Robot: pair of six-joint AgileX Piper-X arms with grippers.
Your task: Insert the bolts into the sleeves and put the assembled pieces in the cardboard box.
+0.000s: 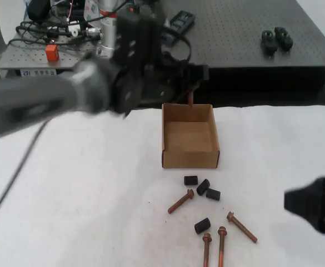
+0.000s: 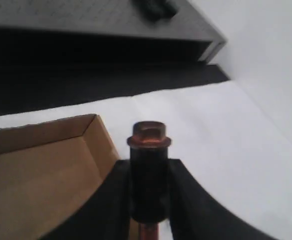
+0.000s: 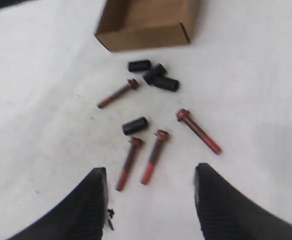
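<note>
Left gripper (image 2: 148, 175): my fingers clamp one sleeve (image 2: 148, 187) with its bolt (image 2: 148, 135) through it, held at the far rim of the box (image 1: 189, 158), not yet dropped in.
Right gripper (image 3: 150, 200): jaws apart, holding nothing, above the loose parts.
Cloth (image 1: 95, 194): four bolts (image 1: 180, 202) and four sleeves (image 1: 202, 225), unassembled.
Judged: first piece nearly delivered, four left.

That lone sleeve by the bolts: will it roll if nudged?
Probably: the sleeve is a short cylinder lying on its side, so a nudge may roll it. It looks rigid and probably light. The bolts beside it might stop it.
</note>
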